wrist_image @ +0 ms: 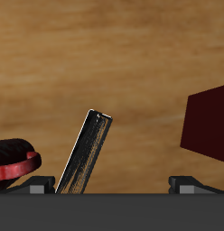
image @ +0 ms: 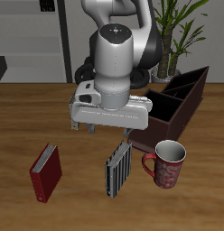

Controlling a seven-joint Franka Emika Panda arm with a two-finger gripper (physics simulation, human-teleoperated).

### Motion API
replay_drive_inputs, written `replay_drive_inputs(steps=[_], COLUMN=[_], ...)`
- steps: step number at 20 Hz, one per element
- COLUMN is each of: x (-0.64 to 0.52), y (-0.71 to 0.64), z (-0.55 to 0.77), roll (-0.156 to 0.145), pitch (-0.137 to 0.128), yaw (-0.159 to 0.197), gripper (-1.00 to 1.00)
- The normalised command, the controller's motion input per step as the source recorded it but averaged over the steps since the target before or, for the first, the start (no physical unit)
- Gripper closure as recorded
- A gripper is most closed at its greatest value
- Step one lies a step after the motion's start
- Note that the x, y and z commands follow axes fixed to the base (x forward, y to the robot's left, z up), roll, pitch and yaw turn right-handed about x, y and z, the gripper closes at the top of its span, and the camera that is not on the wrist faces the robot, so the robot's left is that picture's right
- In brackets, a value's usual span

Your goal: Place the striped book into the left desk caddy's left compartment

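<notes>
The striped book [image: 118,170] stands on edge on the table near the front, leaning a little; in the wrist view [wrist_image: 85,155] it shows edge-on between my fingers. My gripper [image: 107,135] hovers just above its top edge, jaws wide open and apart from it; the fingertips [wrist_image: 191,183] are spread wide in the wrist view. The left desk caddy [image: 182,95], a dark maroon open-top box with dividers, stands farther back beyond the mug.
A red patterned mug [image: 166,162] stands close beside the striped book, in front of the caddy, and shows in the wrist view [wrist_image: 14,164]. A red book [image: 46,171] lies on the book's other side. A dark shape [image: 80,70] is mostly hidden behind the arm.
</notes>
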Motion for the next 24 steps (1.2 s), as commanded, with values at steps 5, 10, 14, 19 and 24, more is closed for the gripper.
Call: replay_drive_inputs(steps=[5, 10, 14, 19, 24], x=[0.09, 0.1, 0.08, 0.08, 0.05], y=[-0.01, 0.04, 0.07, 0.07, 0.05], z=[-0.34, -0.39, -0.36, -0.42, -0.41], roll=[-0.006, 0.006, 0.015, 0.018, 0.01], pitch=[0.026, 0.028, 0.043, 0.048, 0.067], yaw=[-0.031, -0.035, -0.02, 0.011, -0.016], gripper=[-1.0, -1.0, -1.0, -1.0, 1.0])
